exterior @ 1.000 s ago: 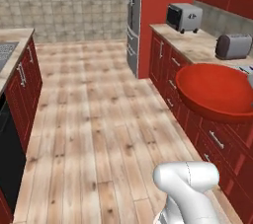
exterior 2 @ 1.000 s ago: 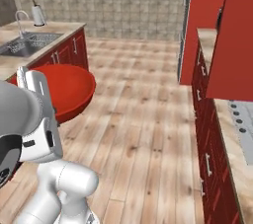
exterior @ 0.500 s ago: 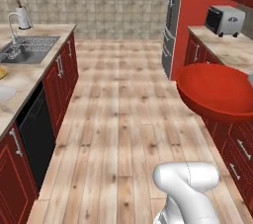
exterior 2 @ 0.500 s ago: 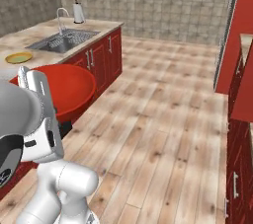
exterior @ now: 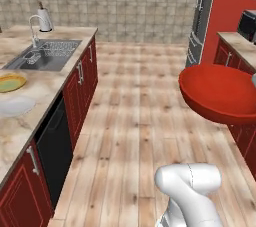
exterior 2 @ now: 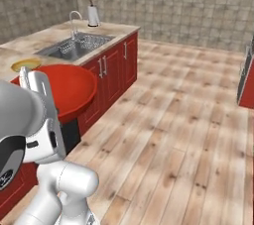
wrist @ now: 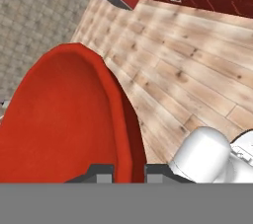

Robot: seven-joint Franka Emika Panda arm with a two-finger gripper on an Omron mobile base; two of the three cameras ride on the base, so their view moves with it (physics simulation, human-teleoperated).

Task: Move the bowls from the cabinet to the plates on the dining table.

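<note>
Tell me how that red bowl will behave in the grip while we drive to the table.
The red bowl looks rigid, so probably no flexing. It's wide and the pincer pinches just its rim, so it may swing or tilt. Its smooth surface could let it slip.

Even, bright rendered light; edges perhaps slightly soft.

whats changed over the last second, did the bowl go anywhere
The base has swung round: the marble dining table with its sink and both plates, yellow-rimmed and white, has come into view; that is camera motion. The red bowl stayed clamped by its rim in the gripper, still carried above the floor.
</note>
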